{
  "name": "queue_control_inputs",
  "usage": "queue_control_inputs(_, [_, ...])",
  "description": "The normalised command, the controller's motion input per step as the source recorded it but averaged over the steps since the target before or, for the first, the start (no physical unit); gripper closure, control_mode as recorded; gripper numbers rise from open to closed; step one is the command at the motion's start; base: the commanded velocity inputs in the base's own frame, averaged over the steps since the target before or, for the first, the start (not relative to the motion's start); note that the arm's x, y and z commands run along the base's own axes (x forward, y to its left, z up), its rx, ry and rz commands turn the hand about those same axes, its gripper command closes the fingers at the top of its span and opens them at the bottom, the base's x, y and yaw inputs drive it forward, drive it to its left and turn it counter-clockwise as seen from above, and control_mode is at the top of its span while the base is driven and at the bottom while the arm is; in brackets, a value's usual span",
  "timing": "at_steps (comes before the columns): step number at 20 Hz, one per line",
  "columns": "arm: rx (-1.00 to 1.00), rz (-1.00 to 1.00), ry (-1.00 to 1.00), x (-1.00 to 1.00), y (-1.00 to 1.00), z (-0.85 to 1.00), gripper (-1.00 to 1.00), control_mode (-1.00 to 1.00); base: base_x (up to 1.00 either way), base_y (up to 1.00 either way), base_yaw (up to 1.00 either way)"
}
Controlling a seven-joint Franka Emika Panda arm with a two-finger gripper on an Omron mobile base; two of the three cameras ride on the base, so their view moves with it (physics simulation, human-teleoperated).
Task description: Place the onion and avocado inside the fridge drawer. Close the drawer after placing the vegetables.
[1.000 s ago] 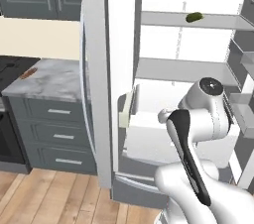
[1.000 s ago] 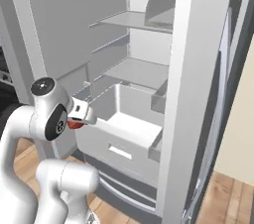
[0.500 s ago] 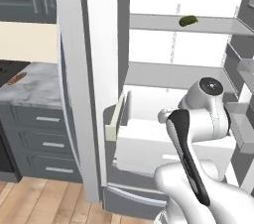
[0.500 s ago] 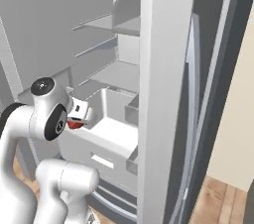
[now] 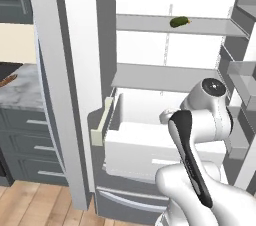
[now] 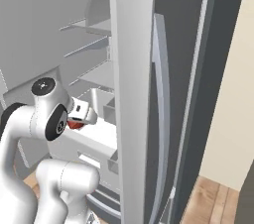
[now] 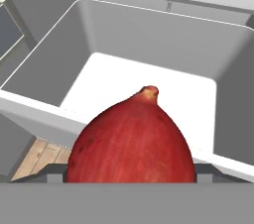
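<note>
My gripper is shut on the onion, a red ball with a small stem tip that covers the lower middle of the hand view. The onion shows as a red patch under the hand in the right base view. It hangs just above the front wall of the open fridge drawer, a white box whose floor is bare. In the left base view the fridge drawer stands pulled out with its cream side edge at the left, and my arm hides the hand. The avocado is out of view.
An elongated green pickle-like item lies on the upper fridge shelf. A glass shelf sits right above the drawer. The open fridge doors flank the arm closely. A marble counter with grey drawers stands at the left.
Both base views have shifted: the fridge looms larger and the counter has slid left, so the base has driven. The onion stays in the gripper in front of the drawer.
</note>
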Motion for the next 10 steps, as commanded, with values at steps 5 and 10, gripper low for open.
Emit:
queue_control_inputs(5, [0.00, 0.00, 0.00, 0.00, 0.00, 0.00, 1.00, 1.00, 0.27, -0.07, 0.00])
queue_control_inputs(10, [0.00, 0.00, 0.00, 0.00, 0.00, 0.00, 1.00, 1.00, 0.25, -0.13, 0.00])
